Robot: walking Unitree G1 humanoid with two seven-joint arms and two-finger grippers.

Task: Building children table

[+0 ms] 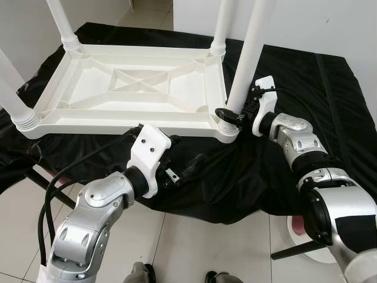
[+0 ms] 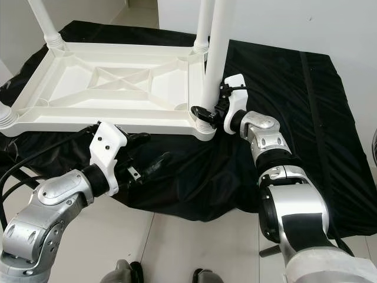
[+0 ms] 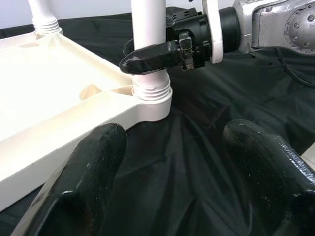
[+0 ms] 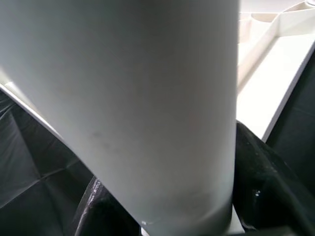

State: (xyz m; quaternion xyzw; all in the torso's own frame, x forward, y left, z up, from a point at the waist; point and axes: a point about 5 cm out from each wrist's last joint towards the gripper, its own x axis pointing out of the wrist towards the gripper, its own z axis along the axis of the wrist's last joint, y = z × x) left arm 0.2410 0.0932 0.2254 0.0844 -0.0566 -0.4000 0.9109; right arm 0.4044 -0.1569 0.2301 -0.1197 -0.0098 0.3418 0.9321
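A white plastic children's table top (image 1: 126, 88) lies upside down on a black cloth, with white legs standing up from its corners. My right gripper (image 1: 231, 115) is shut on the near right leg (image 1: 244, 65) just above its threaded socket (image 1: 227, 127); the leg's tube (image 4: 147, 108) is close up in the right wrist view. My left gripper (image 1: 187, 170) stands open over the cloth in front of the table's near edge, left of that corner, holding nothing. Its black fingers (image 3: 86, 182) frame bare cloth.
The black cloth (image 1: 306, 76) covers a low surface and hangs over its front edge above white floor tiles (image 1: 194, 247). A black cable (image 1: 53, 188) loops by my left arm. A pale round object (image 1: 303, 233) sits on the floor at the right.
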